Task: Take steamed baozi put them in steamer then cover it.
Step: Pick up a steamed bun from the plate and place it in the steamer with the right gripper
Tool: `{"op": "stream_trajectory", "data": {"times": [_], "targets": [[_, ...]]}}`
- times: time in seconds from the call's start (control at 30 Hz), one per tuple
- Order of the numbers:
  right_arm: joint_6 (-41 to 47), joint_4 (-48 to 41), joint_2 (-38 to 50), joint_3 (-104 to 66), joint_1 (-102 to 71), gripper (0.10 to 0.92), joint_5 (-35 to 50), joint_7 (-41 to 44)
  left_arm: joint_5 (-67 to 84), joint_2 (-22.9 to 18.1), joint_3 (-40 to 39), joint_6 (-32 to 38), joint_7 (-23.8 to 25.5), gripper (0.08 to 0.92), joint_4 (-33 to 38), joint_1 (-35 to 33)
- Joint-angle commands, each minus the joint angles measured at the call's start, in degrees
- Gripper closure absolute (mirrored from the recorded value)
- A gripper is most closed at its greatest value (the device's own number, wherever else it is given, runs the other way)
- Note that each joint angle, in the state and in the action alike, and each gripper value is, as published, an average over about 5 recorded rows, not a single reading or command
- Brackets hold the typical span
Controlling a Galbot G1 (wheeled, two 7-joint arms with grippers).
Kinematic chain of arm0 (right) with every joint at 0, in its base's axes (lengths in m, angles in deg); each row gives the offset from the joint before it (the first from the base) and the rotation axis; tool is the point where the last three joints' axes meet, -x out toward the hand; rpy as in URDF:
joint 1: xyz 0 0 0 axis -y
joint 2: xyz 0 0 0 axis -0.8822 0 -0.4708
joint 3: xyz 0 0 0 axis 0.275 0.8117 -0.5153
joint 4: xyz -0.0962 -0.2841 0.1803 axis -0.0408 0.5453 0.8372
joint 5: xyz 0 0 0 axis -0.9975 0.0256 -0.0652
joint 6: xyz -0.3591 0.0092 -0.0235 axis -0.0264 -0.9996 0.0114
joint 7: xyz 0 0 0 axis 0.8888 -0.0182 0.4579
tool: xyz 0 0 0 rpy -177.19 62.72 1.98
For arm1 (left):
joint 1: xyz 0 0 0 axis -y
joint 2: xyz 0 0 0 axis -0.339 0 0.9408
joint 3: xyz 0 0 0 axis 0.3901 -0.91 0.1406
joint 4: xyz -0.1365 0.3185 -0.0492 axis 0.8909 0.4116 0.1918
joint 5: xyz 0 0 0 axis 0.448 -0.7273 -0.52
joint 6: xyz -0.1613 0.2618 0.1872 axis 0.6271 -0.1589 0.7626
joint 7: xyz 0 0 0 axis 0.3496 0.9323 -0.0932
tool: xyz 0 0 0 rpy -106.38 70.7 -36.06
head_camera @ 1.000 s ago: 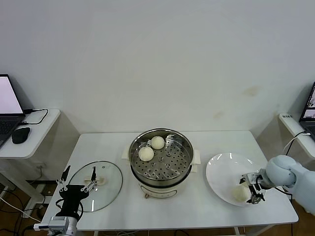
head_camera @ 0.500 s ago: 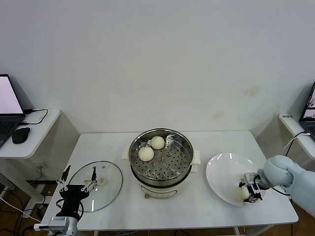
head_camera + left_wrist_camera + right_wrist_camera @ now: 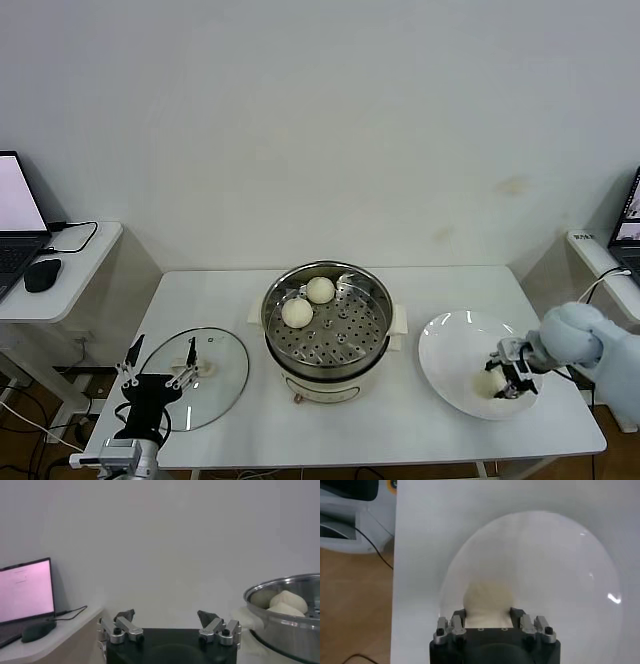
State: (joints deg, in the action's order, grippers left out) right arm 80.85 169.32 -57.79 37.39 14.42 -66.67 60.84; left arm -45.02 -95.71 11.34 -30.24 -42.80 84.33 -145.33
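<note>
Smooth, creamy-white, round bun [image 3: 490,383] just above the near-right part of the white plate [image 3: 450,350], pinched between the fingers [image 3: 515,614] of the right gripper [image 3: 506,376]; no clear long axis, dome up. In the right wrist view, same steamed baozi [image 3: 487,599] seen filling the gap between both finger pads, touching each.

Two more steamed baozi in the steamer [image 3: 330,372]: one [image 3: 297,312] toward the left of the perforated tray [image 3: 345,335], the other [image 3: 320,290] just behind it toward the back rim, close together but apart. Both round, pale, unmarked, seams not visible. Steamer upright at the middle of the white bench [image 3: 400,420], shiny steel wall on a cream base, uncovered.

Cover [image 3: 210,375] lying flat on the bench left of the steamer, well apart from it, clear glass with metal rim and cream handle [image 3: 203,369] near its centre.

Left gripper [image 3: 157,367] at the near-left corner, over the near edge of the cover, fingers spread wide, holding nothing.

Beyond the bench: side table [image 3: 60,270] at left with laptop [image 3: 18,220] and dark mouse [image 3: 42,274].
</note>
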Motion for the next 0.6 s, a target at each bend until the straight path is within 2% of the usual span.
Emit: {"op": "stream_trajectory", "data": {"times": [0.03,0.2,0.33,0.6], "targets": [[0.0,0.7,0.5,13.0,25.5,0.465,7.4,0.6,0.0,0.1,0.0,-0.1,0.0,0.177,0.1,0.1],[0.5,0.0,-4.2,24.0,43.3,0.465,12.6,0.3,0.2,0.5,0.1,0.0,0.0,0.177,0.1,0.1],[1.4,0.2,-11.5,31.3,53.9,0.465,17.0,-0.6,0.4,0.6,0.2,0.0,0.0,0.177,0.1,0.2],[0.1,-0.5,-25.9,36.0,56.5,0.458,23.6,-4.4,0.9,0.5,0.6,0.1,0.0,0.177,0.1,0.1]]}}
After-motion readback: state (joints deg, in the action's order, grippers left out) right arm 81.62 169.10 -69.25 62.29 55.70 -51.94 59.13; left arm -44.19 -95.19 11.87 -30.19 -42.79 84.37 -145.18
